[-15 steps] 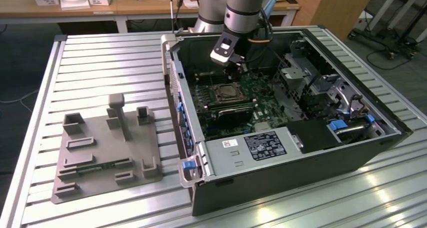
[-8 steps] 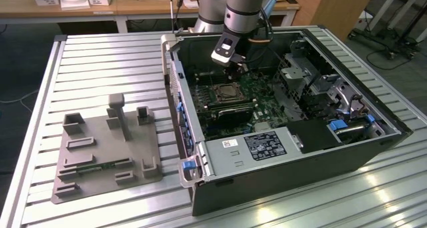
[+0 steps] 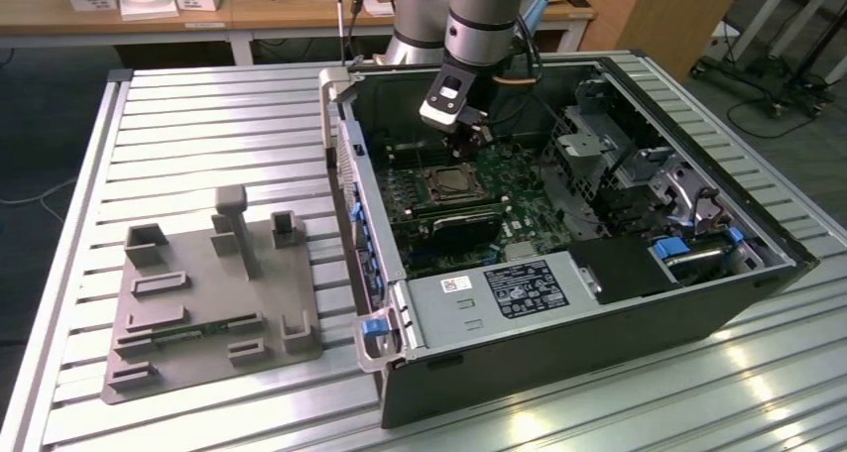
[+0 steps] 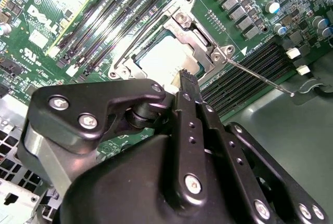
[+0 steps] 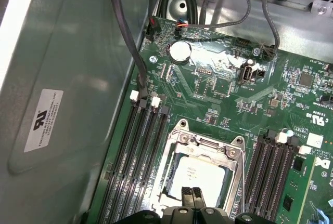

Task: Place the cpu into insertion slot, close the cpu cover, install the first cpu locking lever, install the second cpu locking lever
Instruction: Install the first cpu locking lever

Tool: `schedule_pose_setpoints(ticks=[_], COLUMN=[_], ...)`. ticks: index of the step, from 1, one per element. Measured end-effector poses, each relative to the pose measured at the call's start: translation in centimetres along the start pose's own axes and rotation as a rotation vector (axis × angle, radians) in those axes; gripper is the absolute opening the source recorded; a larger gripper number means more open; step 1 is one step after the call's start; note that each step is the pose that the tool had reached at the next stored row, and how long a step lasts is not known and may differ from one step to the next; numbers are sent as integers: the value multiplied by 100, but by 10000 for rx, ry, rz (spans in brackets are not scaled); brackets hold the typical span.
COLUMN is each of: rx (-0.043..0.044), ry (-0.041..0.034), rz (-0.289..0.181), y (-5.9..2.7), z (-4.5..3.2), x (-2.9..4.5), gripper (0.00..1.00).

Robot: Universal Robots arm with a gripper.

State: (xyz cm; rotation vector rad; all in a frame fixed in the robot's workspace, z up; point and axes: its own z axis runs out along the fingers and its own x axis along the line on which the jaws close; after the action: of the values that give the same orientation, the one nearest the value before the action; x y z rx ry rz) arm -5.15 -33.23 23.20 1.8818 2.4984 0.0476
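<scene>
Now, your gripper (image 5: 191,192) hangs over the socket, fingers (image 4: 187,81) pinched together on nothing. That makes one narrow tip, likely for pushing. The cpu (image 5: 200,173) lies flat in the insertion slot (image 3: 453,182), silver top up. The cpu cover (image 5: 208,145) lies down, framing it. One thin locking lever (image 4: 260,76) juts free over the memory slots (image 4: 234,91), so that side looks unlatched.

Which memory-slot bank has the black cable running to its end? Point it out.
The bank between the socket and the case wall; the black cable drops to its white latches. The other bank has no cable.
</scene>
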Motion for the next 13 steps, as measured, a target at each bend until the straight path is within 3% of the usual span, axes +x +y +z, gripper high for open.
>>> schedule_pose_setpoints(ticks=[9,13], rx=[0,2], ry=[0,11], rz=[-22,-318], y=[0,0], z=[0,0], x=[0,0], gripper=[10,10])
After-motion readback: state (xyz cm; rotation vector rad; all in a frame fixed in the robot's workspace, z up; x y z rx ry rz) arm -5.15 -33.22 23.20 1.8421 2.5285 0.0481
